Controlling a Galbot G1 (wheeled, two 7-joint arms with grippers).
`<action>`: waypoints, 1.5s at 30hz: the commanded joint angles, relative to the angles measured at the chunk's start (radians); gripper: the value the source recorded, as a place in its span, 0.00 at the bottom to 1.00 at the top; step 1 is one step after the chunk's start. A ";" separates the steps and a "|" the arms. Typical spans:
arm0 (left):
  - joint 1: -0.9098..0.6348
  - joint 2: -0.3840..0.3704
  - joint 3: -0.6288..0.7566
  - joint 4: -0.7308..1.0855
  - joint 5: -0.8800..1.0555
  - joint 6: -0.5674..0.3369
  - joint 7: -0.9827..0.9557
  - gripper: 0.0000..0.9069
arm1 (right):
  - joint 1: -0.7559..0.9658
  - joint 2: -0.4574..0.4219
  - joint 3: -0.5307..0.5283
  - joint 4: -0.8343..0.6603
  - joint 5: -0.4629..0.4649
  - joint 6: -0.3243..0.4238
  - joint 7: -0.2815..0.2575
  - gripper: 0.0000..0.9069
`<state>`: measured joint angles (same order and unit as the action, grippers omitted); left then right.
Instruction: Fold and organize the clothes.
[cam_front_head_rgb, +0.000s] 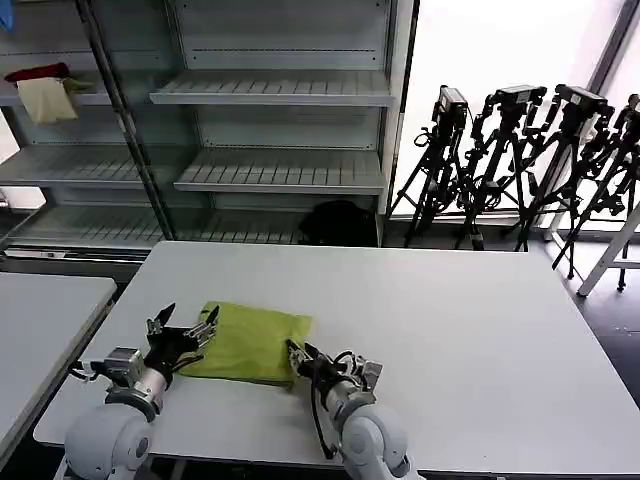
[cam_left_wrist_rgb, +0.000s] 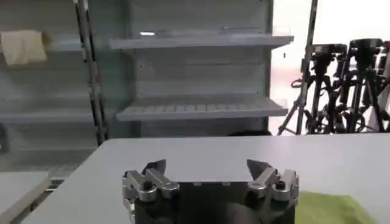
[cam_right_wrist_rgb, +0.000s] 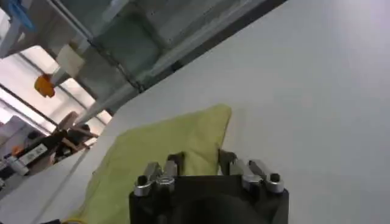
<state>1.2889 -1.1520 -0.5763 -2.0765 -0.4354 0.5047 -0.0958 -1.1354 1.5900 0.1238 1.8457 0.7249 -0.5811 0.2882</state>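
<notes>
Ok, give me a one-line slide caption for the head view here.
Folded lime-green T-shirt on the white table, left gripper open at its left edge, right gripper at its near right corner.

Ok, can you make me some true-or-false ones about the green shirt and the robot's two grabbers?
1. The green shirt lies folded on the white table. True.
2. The left gripper is shut tight on the shirt. False: its fingers are spread open at the shirt's left edge, holding nothing.
3. The right gripper sits at the shirt's near right corner. True.
4. The shirt hangs over the table's edge. False: it lies wholly on the tabletop, back from the edge.
5. A cream cloth lies on a shelf behind the table. True.
6. The shirt is on the right half of the table. False: it is on the left half, in front of the robot.
</notes>
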 joint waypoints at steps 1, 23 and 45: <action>0.005 -0.009 -0.020 0.008 -0.006 -0.007 0.000 1.00 | 0.017 0.019 -0.007 -0.031 0.013 -0.003 0.027 0.00; 0.004 -0.034 -0.007 0.020 0.011 -0.028 -0.001 1.00 | 0.023 -0.384 0.187 0.160 0.161 -0.008 -0.001 0.00; -0.001 -0.043 -0.020 0.009 0.006 -0.030 0.023 1.00 | -0.108 -0.387 0.401 0.231 -0.469 0.003 -0.217 1.00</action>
<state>1.3012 -1.1926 -0.5867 -2.0780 -0.4174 0.4832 -0.0786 -1.1782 1.2455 0.3361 2.0234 0.7183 -0.5820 0.1911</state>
